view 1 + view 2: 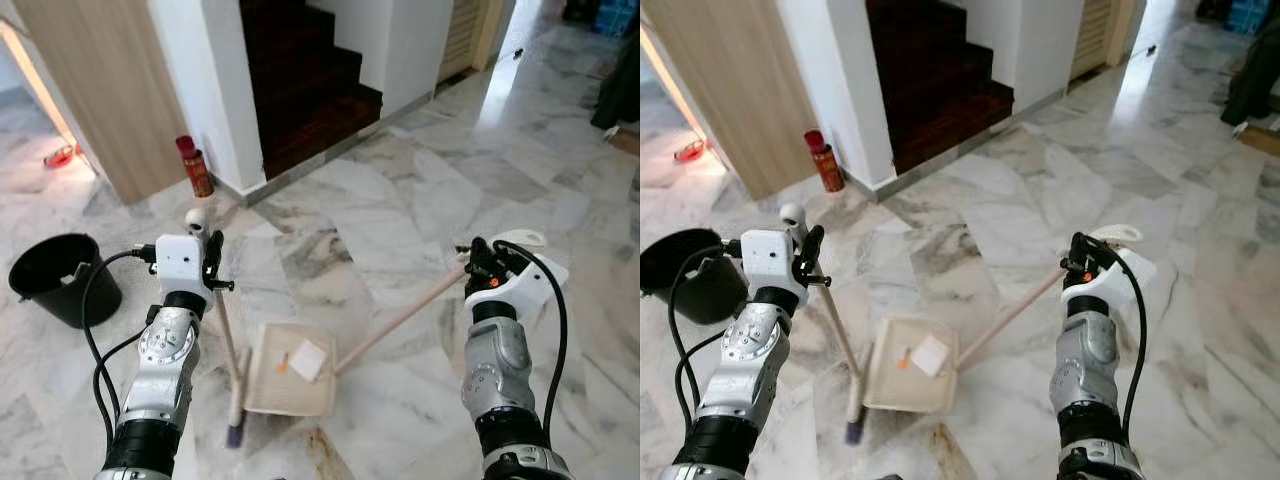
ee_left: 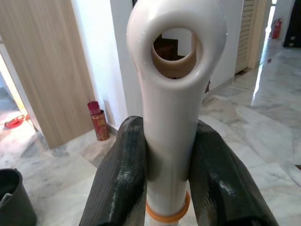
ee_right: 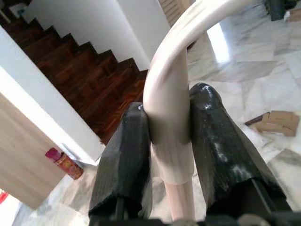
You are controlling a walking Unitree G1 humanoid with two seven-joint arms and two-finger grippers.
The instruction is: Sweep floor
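Note:
My left gripper [image 1: 212,252] is shut on the white top of a broom handle [image 2: 171,89]. The broom's stick slants down to its brush head [image 1: 237,400] above the marble floor. A cream dustpan [image 1: 290,370] is held up off the floor just right of the brush, with a white paper scrap [image 1: 308,360] and a small orange bit [image 1: 282,366] in it. Its long pale handle [image 1: 400,318] rises to my right gripper [image 1: 478,262], which is shut on the handle's white looped end [image 3: 171,117].
A black bucket [image 1: 62,278] stands on the floor at my left. A red spray can [image 1: 195,166] sits by the white wall corner, beside a wooden door panel [image 1: 100,90]. Dark wooden stairs [image 1: 310,90] rise behind. Flattened cardboard [image 3: 275,123] lies on the floor.

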